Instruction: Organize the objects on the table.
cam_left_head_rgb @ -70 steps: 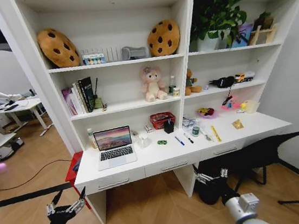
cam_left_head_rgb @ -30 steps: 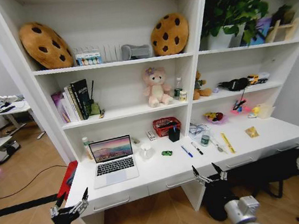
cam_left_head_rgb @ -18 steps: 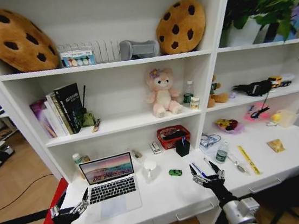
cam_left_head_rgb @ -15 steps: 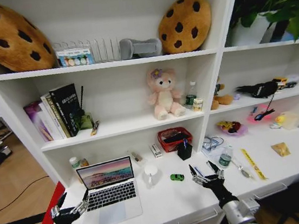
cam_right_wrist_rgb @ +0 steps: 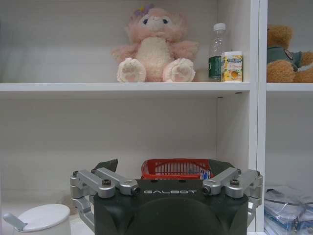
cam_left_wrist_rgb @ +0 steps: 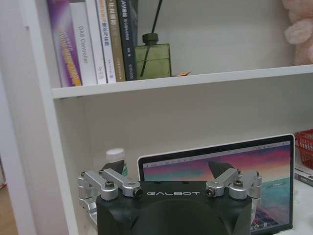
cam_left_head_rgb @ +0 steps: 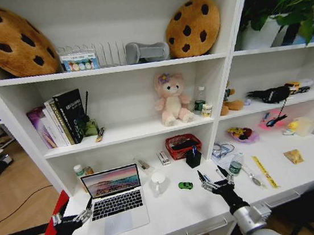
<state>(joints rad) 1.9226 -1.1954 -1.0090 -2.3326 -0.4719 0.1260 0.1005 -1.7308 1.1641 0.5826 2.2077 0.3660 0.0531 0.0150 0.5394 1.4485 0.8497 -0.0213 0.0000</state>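
The silver laptop (cam_left_head_rgb: 115,206) stands open on the left of the white table (cam_left_head_rgb: 174,214), its screen lit (cam_left_wrist_rgb: 274,164). A tiny green toy car (cam_left_head_rgb: 185,185) sits mid-table beside a white mug (cam_left_head_rgb: 158,180). My right gripper (cam_left_head_rgb: 211,174) hovers open just right of the car, over the pens, which it partly hides. In the right wrist view, my right gripper (cam_right_wrist_rgb: 164,166) faces the red basket (cam_right_wrist_rgb: 176,168). My left gripper (cam_left_head_rgb: 72,212) is open at the laptop's left front corner. In the left wrist view, my left gripper (cam_left_wrist_rgb: 166,169) points at the screen.
At the back of the desk stand a red basket (cam_left_head_rgb: 183,144), a black pen cup (cam_left_head_rgb: 193,157) and a green-labelled bottle (cam_left_head_rgb: 234,165). A yellow ruler (cam_left_head_rgb: 264,172) lies to the right. Shelves overhead hold books (cam_left_head_rgb: 59,118), a pink plush (cam_left_head_rgb: 171,98) and cookie cushions.
The whole view has shifted as the robot closed in on the desk. Both grippers now reach over its front edge and have stayed open. Nothing on the desk has moved.
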